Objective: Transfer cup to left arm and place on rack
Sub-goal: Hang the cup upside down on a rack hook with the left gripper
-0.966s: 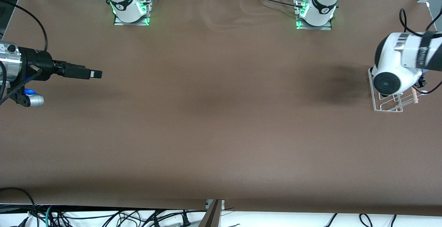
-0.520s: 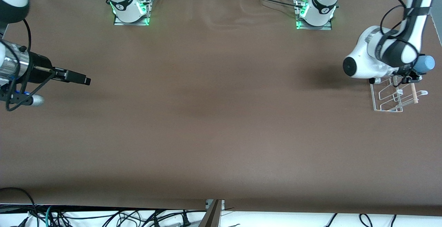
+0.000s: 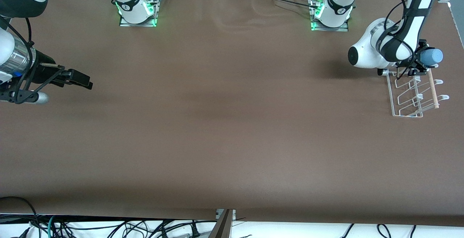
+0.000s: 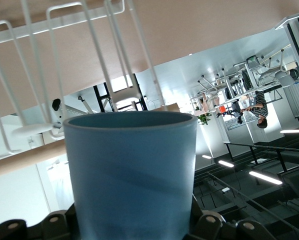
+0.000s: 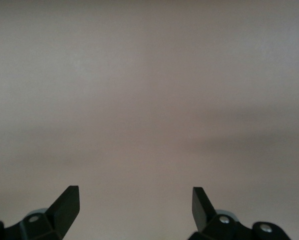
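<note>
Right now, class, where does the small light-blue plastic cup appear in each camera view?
Front view: light-blue plastic cup in the left gripper, over the white wire rack.
Left wrist view: cup fills the centre.
Right wrist view: not in it.
Shared landmark: the rack.

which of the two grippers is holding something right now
The left gripper, over the end of the rack farther from the front camera, is shut on the blue cup. The right gripper is open and holds nothing.
</note>
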`<state>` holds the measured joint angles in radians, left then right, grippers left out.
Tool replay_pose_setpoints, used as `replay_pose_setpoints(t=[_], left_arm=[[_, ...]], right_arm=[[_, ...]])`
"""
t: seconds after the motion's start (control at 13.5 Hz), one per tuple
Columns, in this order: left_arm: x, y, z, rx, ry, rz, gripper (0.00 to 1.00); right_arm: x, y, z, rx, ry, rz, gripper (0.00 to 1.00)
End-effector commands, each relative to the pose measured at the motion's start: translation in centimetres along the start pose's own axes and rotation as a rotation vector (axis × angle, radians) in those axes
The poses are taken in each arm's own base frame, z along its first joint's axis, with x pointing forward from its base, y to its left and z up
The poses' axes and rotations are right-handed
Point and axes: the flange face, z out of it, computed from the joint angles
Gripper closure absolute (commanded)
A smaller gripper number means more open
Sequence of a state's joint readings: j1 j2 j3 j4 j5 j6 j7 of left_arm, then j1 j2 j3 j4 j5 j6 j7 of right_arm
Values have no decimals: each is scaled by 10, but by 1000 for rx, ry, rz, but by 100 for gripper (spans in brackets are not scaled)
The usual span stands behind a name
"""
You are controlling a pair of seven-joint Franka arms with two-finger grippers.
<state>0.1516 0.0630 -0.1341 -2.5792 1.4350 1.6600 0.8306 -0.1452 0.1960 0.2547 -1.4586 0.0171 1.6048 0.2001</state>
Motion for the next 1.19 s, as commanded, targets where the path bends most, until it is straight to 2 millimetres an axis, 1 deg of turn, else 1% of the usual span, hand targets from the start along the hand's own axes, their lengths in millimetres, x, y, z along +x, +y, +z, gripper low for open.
replay_pose_setpoints(t=[0.0,0.07,0.15,0.22,0.37,0.45,0.67,0.74,1.04,1.11], left_arm=[[-3,13,1,52,-41,6,100],[-3,14,7,52,-47,6,100],[-3,13,9,63,-40,7,100],[-2,12,10,74,-39,6,100],[2,15,14,76,-31,13,100],[5,15,14,78,-25,3,100],[17,15,19,101,-44,-23,100],[22,14,20,105,-32,-24,100],[35,7,20,116,-9,-19,100],[35,3,20,118,-4,-21,98]], right_arm=[[-5,-10,-2,-27,28,-28,1],[-7,-13,-2,-19,18,-26,1],[-13,-20,2,-26,-5,-14,1],[-16,-19,7,-34,-35,5,1],[-19,-18,8,-37,-33,6,1],[-26,-19,7,-42,-28,4,1],[-55,-35,9,-57,40,-24,1],[-62,-51,9,-72,49,-56,1],[-62,-60,4,-65,75,-71,1],[-60,-60,4,-64,78,-70,1]])
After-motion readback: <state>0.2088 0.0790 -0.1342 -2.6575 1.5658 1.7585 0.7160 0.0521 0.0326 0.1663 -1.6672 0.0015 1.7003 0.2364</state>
